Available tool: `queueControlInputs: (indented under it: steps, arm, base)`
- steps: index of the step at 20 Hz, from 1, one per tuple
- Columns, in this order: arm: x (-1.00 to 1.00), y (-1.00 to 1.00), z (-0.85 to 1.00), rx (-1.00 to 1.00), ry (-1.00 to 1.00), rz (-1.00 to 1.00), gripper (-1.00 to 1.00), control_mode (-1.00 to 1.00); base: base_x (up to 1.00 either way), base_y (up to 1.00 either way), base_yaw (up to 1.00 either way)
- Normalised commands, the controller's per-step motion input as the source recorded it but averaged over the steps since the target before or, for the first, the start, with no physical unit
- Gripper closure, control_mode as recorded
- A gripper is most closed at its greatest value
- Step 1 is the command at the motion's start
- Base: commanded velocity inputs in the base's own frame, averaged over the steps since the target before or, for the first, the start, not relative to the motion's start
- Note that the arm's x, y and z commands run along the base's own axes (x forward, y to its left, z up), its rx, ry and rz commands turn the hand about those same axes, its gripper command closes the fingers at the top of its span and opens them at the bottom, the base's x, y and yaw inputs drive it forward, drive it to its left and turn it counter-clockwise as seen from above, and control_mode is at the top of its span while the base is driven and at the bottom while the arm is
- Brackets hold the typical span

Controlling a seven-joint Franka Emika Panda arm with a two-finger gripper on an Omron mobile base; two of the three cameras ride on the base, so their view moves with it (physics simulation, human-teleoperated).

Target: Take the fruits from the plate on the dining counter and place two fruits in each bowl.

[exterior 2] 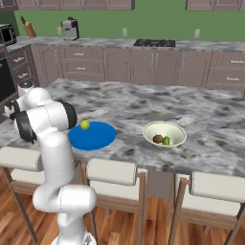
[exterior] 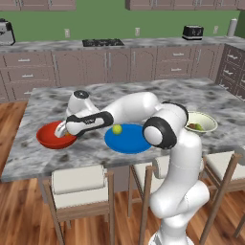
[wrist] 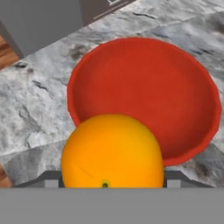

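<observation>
The arm [exterior: 143, 110] reaches from its base up to a bent elbow, then runs low and nearly level leftward across the desk [exterior: 201, 98]. Its wrist turns down so the fingers [exterior: 61, 133] point into the red bowl [exterior: 48, 139] at the desk's left end. In the hand view the orange [wrist: 111, 151] sits between the fingers, held by them, above the near rim of the red bowl [wrist: 144, 96], whose inside is bare. The finger tips show on either side of the orange.

The blue plate [exterior: 131, 142] lies just right of the red bowl, partly under the forearm. The yellow-green ball [exterior: 116, 129] rests on its left part, near the edge. In the right base view the same ball [exterior 2: 84, 125] sits at the far left of the plate [exterior 2: 95, 136].

The cream bowl [exterior 2: 165, 128] stands well to the right of the plate and holds the brown-red ball [exterior 2: 157, 139] and the green fruit [exterior 2: 166, 140], touching side by side. Stools [exterior: 79, 184] line the desk's near edge.
</observation>
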Motion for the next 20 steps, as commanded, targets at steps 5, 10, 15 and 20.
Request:
queueControlInputs:
  steps: [5, 10, 15, 20]
  arm:
    - [0.13, 0.13, 0.00, -0.07, 0.02, 0.00, 1.00, -1.00]
    - [0.16, 0.17, 0.00, -0.16, 0.10, 0.00, 1.00, -1.00]
    - [0.06, 0.25, 0.00, -0.11, 0.04, 0.00, 1.00, -1.00]
    - [0.09, 0.19, -0.04, -0.02, 0.01, 0.00, 1.00, -1.00]
  base:
    - [0.00, 0.00, 0.00]
    - [0.00, 0.00, 0.00]
    - [0.00, 0.00, 0.00]
    - [0.00, 0.00, 0.00]
